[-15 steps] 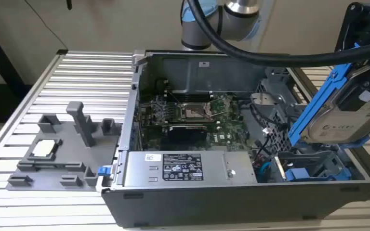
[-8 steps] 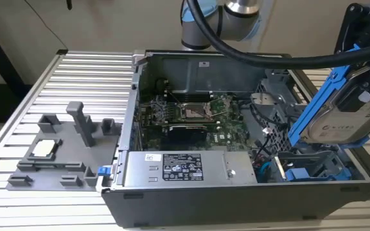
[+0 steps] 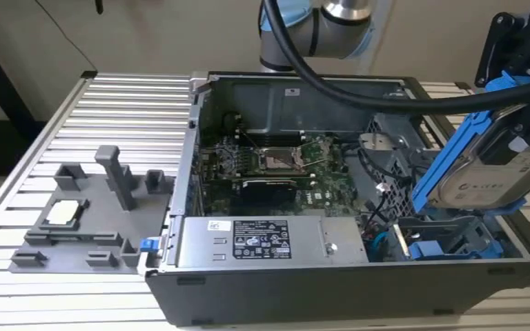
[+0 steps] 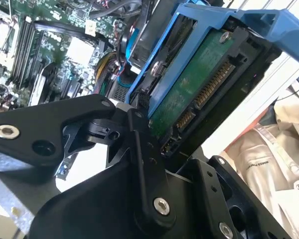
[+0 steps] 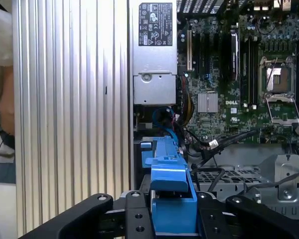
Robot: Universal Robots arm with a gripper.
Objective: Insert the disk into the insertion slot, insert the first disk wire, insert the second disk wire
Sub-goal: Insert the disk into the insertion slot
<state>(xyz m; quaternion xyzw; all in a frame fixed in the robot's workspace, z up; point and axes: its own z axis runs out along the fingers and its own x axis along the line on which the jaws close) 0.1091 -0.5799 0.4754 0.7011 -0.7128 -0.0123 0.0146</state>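
The disk, a silver drive with a pale label in a bright blue carrier, hangs tilted over the open computer case at the exterior view's right. My gripper is shut on it from above. In the second wrist view the disk's green circuit board and connector face the camera, and a black finger presses on the carrier's edge. The first wrist view has the carrier between my gripper's fingers. The insertion slot, a blue-lined bay, lies just below the disk. Loose blue and black wires lie beside the bay.
The case holds a motherboard and a silver power supply at its front. A grey fixture with upright posts stands on the slatted table at the exterior view's left. A person's pale sleeve is near the table edge.
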